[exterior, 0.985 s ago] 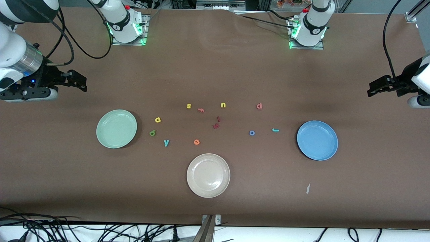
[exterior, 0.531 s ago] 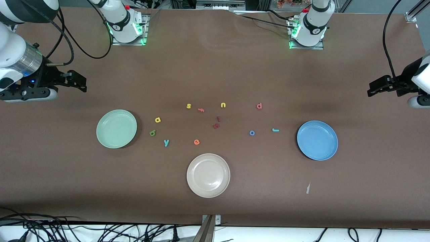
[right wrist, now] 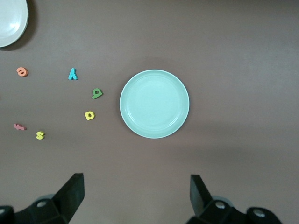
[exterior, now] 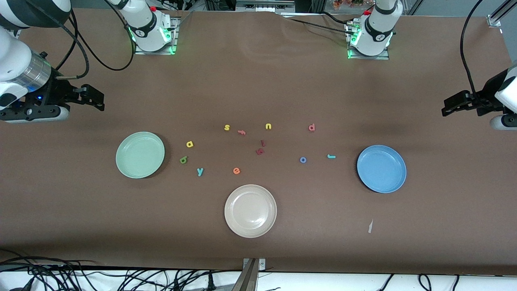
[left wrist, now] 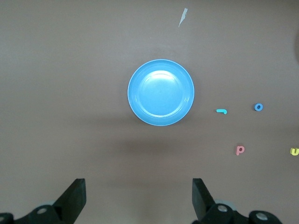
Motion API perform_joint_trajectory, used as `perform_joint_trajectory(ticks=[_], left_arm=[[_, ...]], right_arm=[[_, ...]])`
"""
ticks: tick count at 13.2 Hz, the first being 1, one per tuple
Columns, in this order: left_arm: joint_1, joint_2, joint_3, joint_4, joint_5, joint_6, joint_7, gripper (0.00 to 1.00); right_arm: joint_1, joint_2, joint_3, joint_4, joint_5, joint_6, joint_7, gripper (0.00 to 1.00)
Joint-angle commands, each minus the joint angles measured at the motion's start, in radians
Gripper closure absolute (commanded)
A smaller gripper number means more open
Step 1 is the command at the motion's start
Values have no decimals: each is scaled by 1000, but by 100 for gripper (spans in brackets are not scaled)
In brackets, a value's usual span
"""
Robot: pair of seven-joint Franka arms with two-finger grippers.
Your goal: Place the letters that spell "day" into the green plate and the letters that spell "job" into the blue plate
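The pale green plate point(exterior: 139, 154) point(right wrist: 154, 103) lies toward the right arm's end of the table. Beside it are the yellow "a" point(exterior: 190, 144) point(right wrist: 89, 115), dark green "d" point(exterior: 183, 160) point(right wrist: 96, 93) and teal "y" point(exterior: 200, 171) point(right wrist: 73, 73). The blue plate point(exterior: 381, 168) point(left wrist: 161, 92) lies toward the left arm's end, with the teal "j" point(exterior: 331, 156) point(left wrist: 221, 111), blue "o" point(exterior: 303, 160) point(left wrist: 258, 107) and salmon "p" point(exterior: 311, 127) point(left wrist: 240, 150) beside it. Both plates are empty. My right gripper point(exterior: 96, 99) point(right wrist: 136, 193) hangs open over bare table by the green plate. My left gripper point(exterior: 450, 106) point(left wrist: 138, 196) hangs open and empty by the blue plate.
A cream-white plate point(exterior: 250, 210) sits nearest the front camera, mid-table. Among the letters lie a yellow "s" point(exterior: 227, 127), pink "f" point(exterior: 241, 132), yellow "u" point(exterior: 268, 126), orange "e" point(exterior: 236, 171) and two dark red letters point(exterior: 260, 151). A paper scrap point(exterior: 370, 226) lies near the blue plate.
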Motion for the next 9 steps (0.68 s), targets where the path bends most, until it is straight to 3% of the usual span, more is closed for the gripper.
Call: perform_joint_trajectory(ticks=[1,9], left_arm=[[5,-3,-2,8,-20,-4,11,0],[5,-3,-2,7,-20,-6,11,0]], right_arm=[[0,1,4,16,6,-2,11,0],[0,0,6,13,6,-11,11,0]])
